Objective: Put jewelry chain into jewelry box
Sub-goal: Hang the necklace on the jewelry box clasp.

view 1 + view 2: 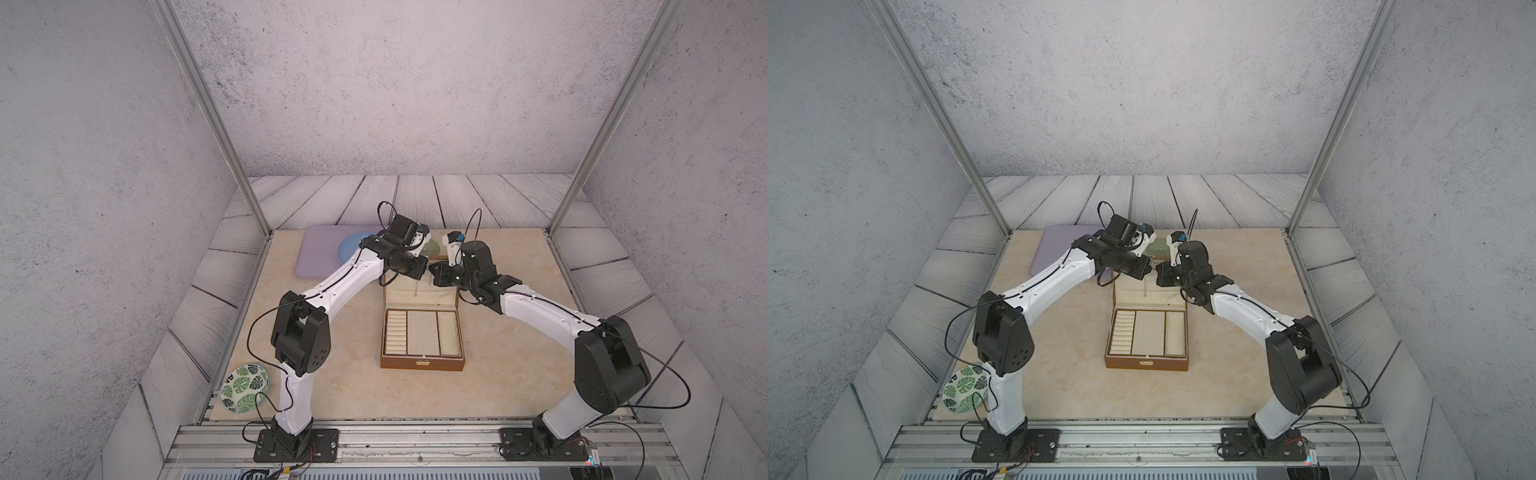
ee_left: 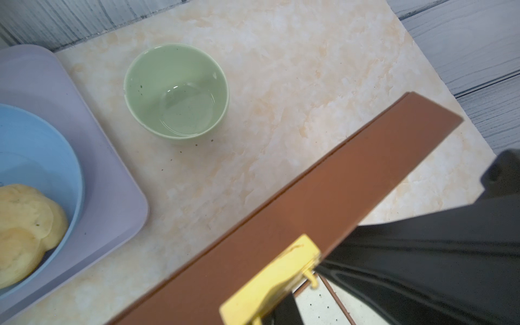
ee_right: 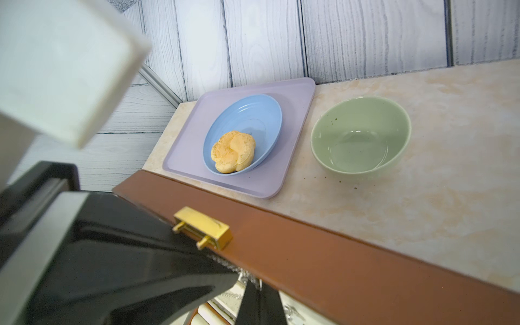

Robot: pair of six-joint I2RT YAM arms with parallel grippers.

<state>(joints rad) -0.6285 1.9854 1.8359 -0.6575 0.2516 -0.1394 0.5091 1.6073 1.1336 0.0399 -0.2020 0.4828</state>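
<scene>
The brown jewelry box (image 1: 422,362) (image 1: 1146,363) stands open mid-table, its lid (image 2: 309,197) (image 3: 337,267) upright and its cream tray showing. Both grippers meet just over the lid's top edge, by the gold clasp (image 3: 204,226). My right gripper (image 3: 260,298) (image 1: 435,275) is shut, and the silvery jewelry chain (image 3: 244,273) reaches its fingertips. A thin strand of the chain (image 1: 415,291) (image 1: 1145,291) hangs down inside the lid. My left gripper (image 2: 284,312) (image 1: 423,266) is shut too, tip beside the chain; whether it holds the chain is hidden.
Behind the lid sit a green bowl (image 3: 360,135) (image 2: 176,91) and a lilac tray (image 3: 247,180) carrying a blue plate (image 3: 253,118) with a pastry (image 3: 233,152). A leaf-patterned dish (image 1: 244,386) lies at the front left by the left arm's base.
</scene>
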